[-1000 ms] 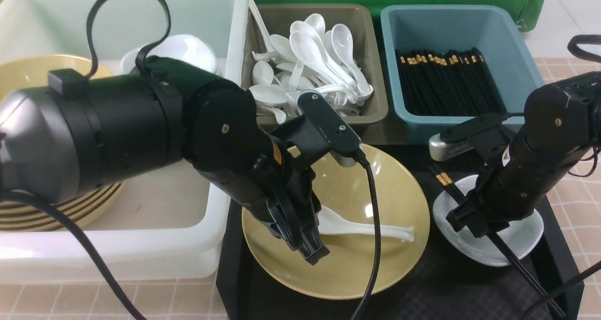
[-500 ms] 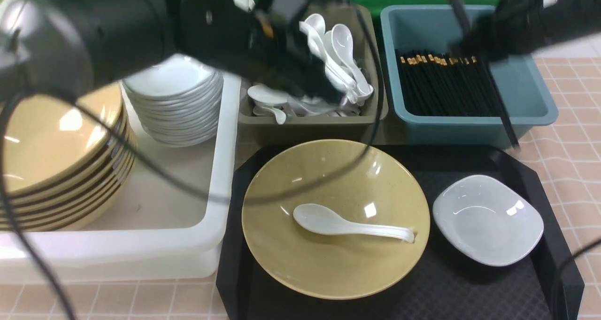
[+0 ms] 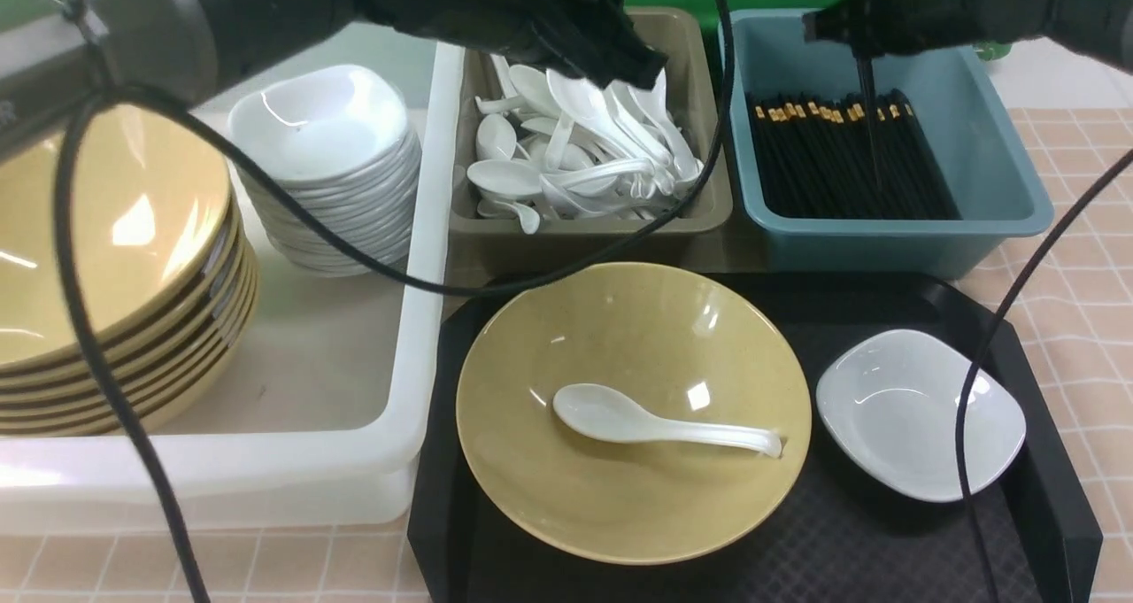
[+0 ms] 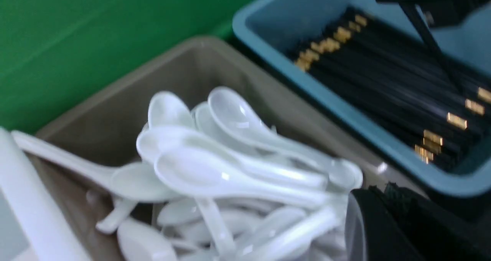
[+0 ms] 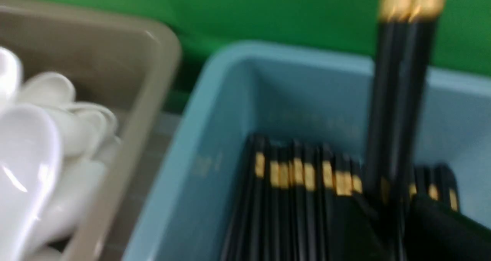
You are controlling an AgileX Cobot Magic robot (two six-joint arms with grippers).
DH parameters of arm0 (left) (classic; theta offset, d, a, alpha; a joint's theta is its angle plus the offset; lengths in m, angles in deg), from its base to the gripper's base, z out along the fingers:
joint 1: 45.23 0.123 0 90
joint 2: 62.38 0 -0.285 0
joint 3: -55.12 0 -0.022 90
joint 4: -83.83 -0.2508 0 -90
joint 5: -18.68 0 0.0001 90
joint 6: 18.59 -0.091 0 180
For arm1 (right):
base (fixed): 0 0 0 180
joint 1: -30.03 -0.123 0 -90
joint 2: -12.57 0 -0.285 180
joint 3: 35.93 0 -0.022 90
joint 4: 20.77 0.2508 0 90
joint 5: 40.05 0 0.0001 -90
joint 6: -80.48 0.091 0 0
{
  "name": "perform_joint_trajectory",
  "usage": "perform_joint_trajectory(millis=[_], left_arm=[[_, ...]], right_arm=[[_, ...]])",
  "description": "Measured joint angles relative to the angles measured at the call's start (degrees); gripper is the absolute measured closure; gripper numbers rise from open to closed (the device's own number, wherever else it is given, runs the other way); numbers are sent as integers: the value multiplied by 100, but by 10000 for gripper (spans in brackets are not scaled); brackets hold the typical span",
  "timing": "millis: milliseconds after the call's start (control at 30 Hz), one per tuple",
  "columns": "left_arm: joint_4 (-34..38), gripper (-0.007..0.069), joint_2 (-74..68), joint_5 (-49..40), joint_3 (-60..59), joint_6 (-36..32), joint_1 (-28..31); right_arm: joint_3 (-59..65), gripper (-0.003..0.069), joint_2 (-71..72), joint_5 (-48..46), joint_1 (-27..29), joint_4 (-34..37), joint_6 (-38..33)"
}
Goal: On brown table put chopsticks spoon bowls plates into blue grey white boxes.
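Front view showed the held chopsticks (image 3: pixel 870 134) standing almost upright over the teal-blue box (image 3: pixel 978 89). Their tips were down at the bundle of chopsticks (image 3: pixel 814 160) lying flat inside, gold bands at both ends. The pair ran through the right fingers (image 3: pixel 841 26). Whether these pinched it or had slackened could not be told, as they read as one dark mass and the right wrist view was blurred.

The step in hand looked like the drop into that box. Done well, it would call for tilting the pair until it lay parallel with the bundle, and letting go low. A release from upright could topple the sticks across the rim or crosswise on the pile.

The left fingers (image 3: pixel 630 50) were clenched above the olive-grey box (image 3: pixel 584 229) of spoons (image 3: pixel 575 151), with nothing visibly between them. Nearer, on the black tray (image 3: pixel 841 541), a white spoon (image 3: pixel 655 421) lay in a yellow bowl (image 3: pixel 620 506), with a white plate (image 3: pixel 921 417) just beside it. None of these was sorted yet.
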Motion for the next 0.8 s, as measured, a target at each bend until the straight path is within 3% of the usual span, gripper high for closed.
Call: perform_joint_trajectory(millis=[33, 133, 267, 433, 600, 800], left_arm=[[-28, 623, 16, -50, 0, 24, 0], [-522, 623, 397, -918, -93, 411, 0], [-1065, 623, 1121, -1492, -878, 1017, 0], [-1159, 623, 2005, -1303, -2159, 1434, 0], [-1103, 623, 2895, -1173, -3332, 1529, 0], [-1059, 623, 3729, -780, -4554, 1534, 0]], right_arm=[[-24, 361, -1, -60, 4, 0, 9], [-526, 202, 15, -1287, 3, -7, -9], [-1103, 99, 210, -3116, -194, 143, -895], [-1118, 84, 545, -4404, -657, 828, -2068], [-477, 84, 1181, -4556, -1201, 1007, -2435], [939, 83, 1882, -4580, -2049, 1017, -3508]])
